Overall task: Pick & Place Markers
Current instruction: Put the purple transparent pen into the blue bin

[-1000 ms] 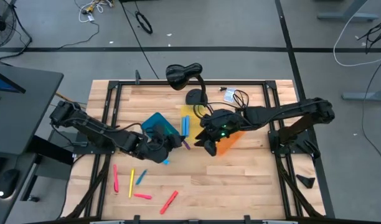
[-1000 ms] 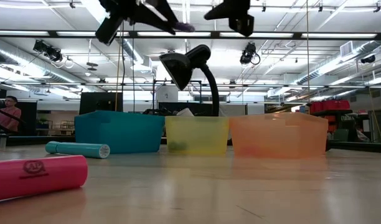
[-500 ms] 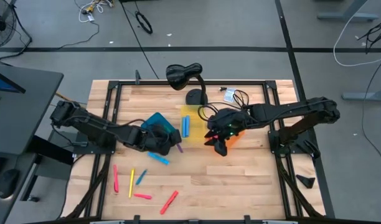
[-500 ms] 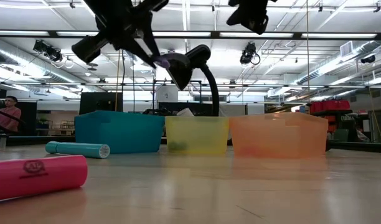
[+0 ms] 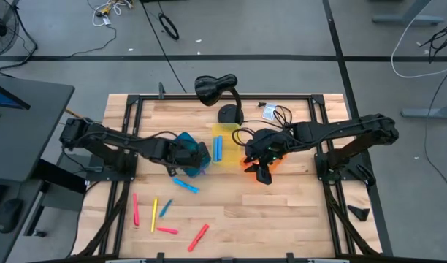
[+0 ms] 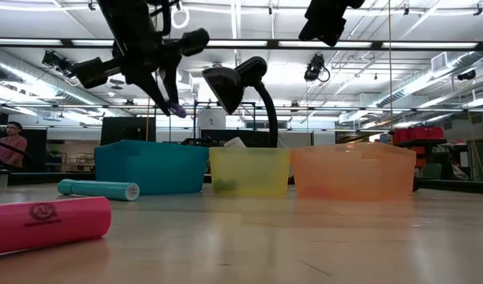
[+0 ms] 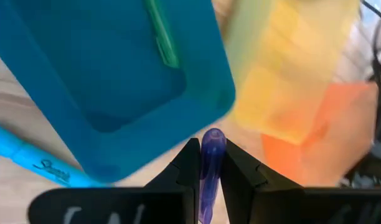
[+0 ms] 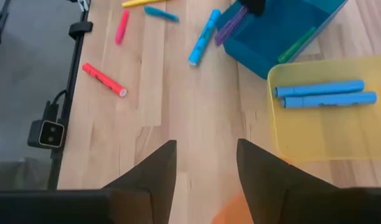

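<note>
My left gripper (image 5: pixel 199 159) hangs over the blue bin (image 5: pixel 185 146), shut on a purple marker (image 7: pixel 210 168) whose end pokes out below the fingers (image 6: pixel 176 110). A green marker (image 7: pixel 162 34) lies in the blue bin. Two blue markers (image 5: pixel 218 148) lie in the yellow bin (image 5: pixel 225 131). My right gripper (image 8: pixel 206 168) stands open and holds nothing, above the orange bin (image 5: pixel 276 159). Several markers lie flat on the wood near the front left: blue (image 5: pixel 185 185), pink (image 5: pixel 136 208), yellow (image 5: pixel 155 214), red (image 5: pixel 199 235). My left gripper pinches the purple marker's barrel (image 7: pixel 209 186) between its two fingers. The marker lies along the fingers, and its rounded end (image 7: pixel 213 137) sticks out past the fingertips. The fingers slant down from the table's left. The marker is lifted clear above the blue bin's rim.
A black desk lamp (image 5: pixel 216 91) stands at the far edge behind the three bins, with cables (image 5: pixel 278 113) to its right. The black frame rails (image 5: pixel 128 139) run along both sides. Bare wood lies in front of the bins on the right half (image 5: pixel 282 212).
My left gripper has carried the purple marker a little toward the table's left edge, over the blue bin, sinking and tipping its fingers downward. My right gripper has shifted a little toward the table's right edge and rolled, still open.
</note>
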Robot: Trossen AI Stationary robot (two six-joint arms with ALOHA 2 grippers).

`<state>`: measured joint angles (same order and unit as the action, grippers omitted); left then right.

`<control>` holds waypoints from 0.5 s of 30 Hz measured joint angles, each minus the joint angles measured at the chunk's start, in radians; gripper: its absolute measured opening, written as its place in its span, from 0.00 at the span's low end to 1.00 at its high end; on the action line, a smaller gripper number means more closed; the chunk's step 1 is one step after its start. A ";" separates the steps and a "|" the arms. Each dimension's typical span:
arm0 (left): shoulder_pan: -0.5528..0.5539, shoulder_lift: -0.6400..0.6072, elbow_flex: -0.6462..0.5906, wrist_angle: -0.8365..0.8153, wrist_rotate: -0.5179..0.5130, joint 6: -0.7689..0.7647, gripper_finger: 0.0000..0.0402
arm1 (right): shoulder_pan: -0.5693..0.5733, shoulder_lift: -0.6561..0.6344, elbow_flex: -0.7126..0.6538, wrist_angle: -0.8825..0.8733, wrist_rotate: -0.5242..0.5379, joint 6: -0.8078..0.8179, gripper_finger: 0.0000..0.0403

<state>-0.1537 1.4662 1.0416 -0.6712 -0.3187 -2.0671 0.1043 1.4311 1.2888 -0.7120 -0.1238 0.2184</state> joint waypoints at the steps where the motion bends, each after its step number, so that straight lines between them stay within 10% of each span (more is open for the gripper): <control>1: 0.016 0.000 0.000 -0.010 0.016 -0.004 0.10 | 0.000 0.000 0.000 -0.004 0.000 0.000 0.41; 15: 0.195 0.000 0.000 -0.089 0.140 0.034 0.10 | 0.000 0.000 0.000 -0.023 0.000 -0.030 0.41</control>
<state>0.0414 1.4658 1.0416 -0.7603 -0.1791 -2.0328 0.1043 1.4311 1.2888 -0.7352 -0.1238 0.1887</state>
